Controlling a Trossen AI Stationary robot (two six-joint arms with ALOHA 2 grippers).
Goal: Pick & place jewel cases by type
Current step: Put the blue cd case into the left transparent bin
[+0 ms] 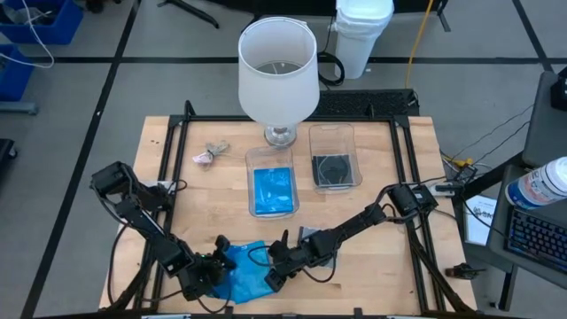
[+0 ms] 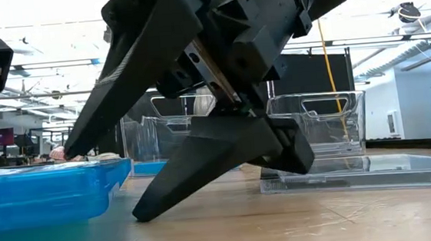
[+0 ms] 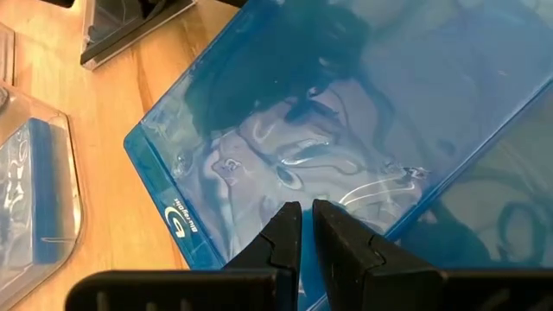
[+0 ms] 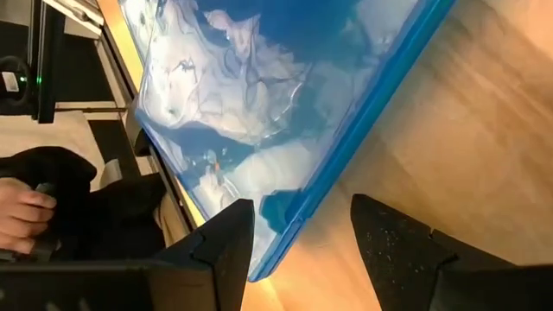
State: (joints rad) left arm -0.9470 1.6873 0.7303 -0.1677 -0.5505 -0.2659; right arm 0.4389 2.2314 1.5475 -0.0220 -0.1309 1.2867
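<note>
L gripper (image 1: 215, 268) jaws pressed nearly together over the two blue jewel cases (image 1: 244, 269) at worktop (image 1: 372, 283) front edge; R gripper (image 1: 276, 270) jaws spread at their other edge. Grey case (image 1: 321, 251) just beside; two clear tubs (image 1: 270, 168) behind hold more.

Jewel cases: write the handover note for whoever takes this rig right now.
Left gripper: at the near edge, over the two loose blue jewel cases, fingers almost closed, nothing visibly held.
Right gripper: open, low at those same cases' edge, fingers straddling a corner.
Left tub: holds at least one blue case.
Right tub: holds at least one grey case.
Loose grey case: on the table under the right arm.
Done: some cases of each type binned.
Left: the two loose blue cases to the left tub, the loose grey one to the right tub.
</note>
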